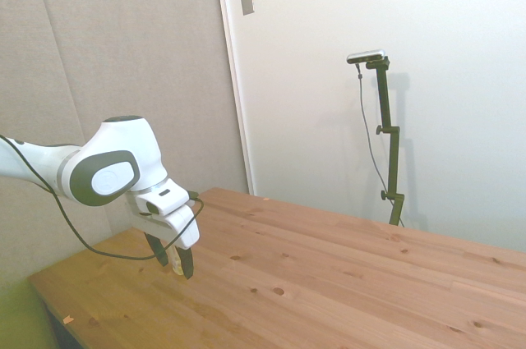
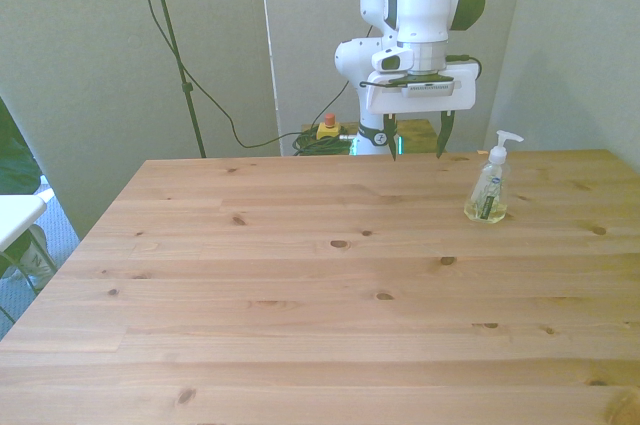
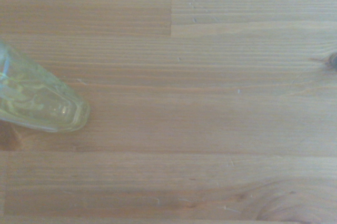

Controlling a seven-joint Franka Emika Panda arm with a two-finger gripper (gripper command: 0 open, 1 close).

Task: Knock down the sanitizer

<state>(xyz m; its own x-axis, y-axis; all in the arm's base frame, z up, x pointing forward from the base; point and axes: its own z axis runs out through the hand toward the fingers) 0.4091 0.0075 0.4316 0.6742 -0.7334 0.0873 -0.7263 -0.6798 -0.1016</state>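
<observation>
The sanitizer stands upright near the table's far edge, toward the front view's right. The tool, fingers spread and empty, hovers just beside it; sweep sideways against the upper body

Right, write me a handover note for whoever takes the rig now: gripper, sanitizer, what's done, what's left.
Gripper: open, empty, fingers pointing down, hanging over the table's far edge. It is not touching the sanitizer.
Sanitizer: upright on the table, toward the front view's right of the gripper and a little nearer the camera. The wrist view catches part of it. In the side view it is mostly hidden behind the gripper.
Done: nothing on the bottle yet; it is not knocked down.
Left: bring the gripper alongside the bottle, probably at its upper body, and push sideways until it tips over.
</observation>
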